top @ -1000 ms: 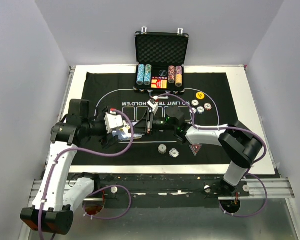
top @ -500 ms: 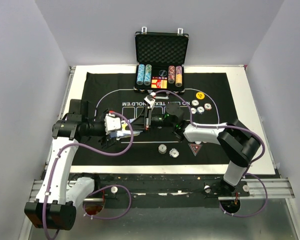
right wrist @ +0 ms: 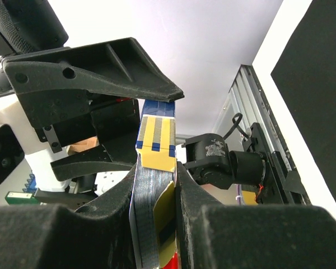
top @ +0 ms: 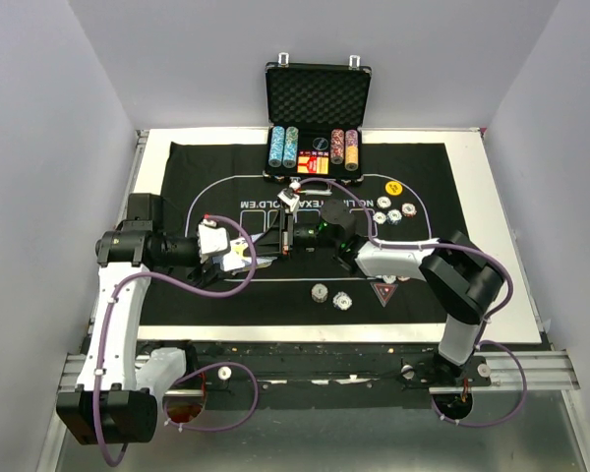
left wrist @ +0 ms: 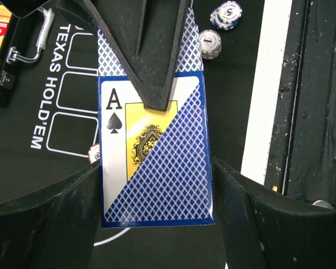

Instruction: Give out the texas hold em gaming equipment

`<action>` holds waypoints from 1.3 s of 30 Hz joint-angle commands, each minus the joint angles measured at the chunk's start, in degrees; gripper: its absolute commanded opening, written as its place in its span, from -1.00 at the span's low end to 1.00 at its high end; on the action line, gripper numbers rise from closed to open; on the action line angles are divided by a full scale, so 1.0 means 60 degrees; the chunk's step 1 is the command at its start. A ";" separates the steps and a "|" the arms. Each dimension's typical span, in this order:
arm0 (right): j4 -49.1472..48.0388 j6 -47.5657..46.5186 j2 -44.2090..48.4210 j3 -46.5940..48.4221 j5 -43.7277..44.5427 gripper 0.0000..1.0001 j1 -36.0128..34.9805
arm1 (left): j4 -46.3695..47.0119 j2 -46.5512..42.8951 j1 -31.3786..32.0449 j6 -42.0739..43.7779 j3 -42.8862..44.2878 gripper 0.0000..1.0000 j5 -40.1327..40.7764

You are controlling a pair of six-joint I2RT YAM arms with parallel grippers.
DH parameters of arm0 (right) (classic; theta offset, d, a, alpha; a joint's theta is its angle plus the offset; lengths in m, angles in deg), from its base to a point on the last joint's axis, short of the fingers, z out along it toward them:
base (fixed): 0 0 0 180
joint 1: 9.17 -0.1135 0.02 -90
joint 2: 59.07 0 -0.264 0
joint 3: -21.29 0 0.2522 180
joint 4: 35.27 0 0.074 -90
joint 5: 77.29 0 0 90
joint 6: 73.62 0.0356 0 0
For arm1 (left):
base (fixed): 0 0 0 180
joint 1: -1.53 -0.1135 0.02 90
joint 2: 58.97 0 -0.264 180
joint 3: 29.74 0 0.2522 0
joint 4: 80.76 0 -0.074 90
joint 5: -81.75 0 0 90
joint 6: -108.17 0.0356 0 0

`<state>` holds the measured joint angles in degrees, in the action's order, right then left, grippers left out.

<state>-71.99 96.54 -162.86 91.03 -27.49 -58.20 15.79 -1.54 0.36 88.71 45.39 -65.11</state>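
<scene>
A blue-backed playing card box (left wrist: 168, 179) with an ace of spades on its face hangs between both grippers over the black mat (top: 226, 167). My right gripper (top: 287, 234) is shut on one end of it; one of its fingers (left wrist: 151, 50) lies across the box. In the right wrist view the box's yellow flap end (right wrist: 155, 134) sticks out past that gripper (right wrist: 157, 168). My left gripper (top: 238, 258) is closing on the box's two long edges (left wrist: 155, 168). Striped poker chips (top: 320, 292) (top: 343, 301), a red triangular marker (top: 384, 292) and a yellow button (top: 393, 187) lie on the mat.
An open black case (top: 318, 118) with chip rows stands at the mat's far edge. Several more chips (top: 395, 209) lie right of centre. Two chips (left wrist: 210, 43) show beside the box. The white table edge (top: 305, 334) runs along the front.
My left gripper has started to close around the card box, which is about where it was.
</scene>
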 commanded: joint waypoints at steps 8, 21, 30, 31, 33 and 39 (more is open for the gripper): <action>0.0019 0.0131 -0.0134 0.0483 -0.0213 -0.60 0.0013 | 0.0774 -0.0533 -0.0069 -0.0097 -0.0691 0.53 -0.0514; 0.0356 0.0029 0.0042 0.0352 -0.0228 -0.56 0.0013 | 0.0587 -0.0168 -0.0259 0.0296 -0.0824 0.42 -0.0601; 0.1585 -0.0630 0.0613 0.0278 -0.0038 0.05 -0.0001 | -0.0863 0.0828 -0.0391 0.1557 -0.0150 -0.03 -0.1377; 0.1775 -0.0732 0.0686 0.0293 -0.0008 0.09 0.0013 | -0.1010 0.0901 -0.0391 0.1732 -0.0091 -0.06 -0.1407; 0.2025 -0.0850 0.0760 0.0293 0.0036 0.13 0.0013 | -0.1158 0.0961 -0.0376 0.1939 -0.0105 -0.08 -0.1436; 0.4262 -0.2107 0.1344 0.0614 0.0459 0.38 0.0028 | -0.0237 0.0347 -0.0377 0.1442 -0.0573 -0.07 -0.1217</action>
<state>-57.46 90.79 -158.75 92.02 -27.32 -58.20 12.49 3.64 -1.52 96.27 43.18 -69.20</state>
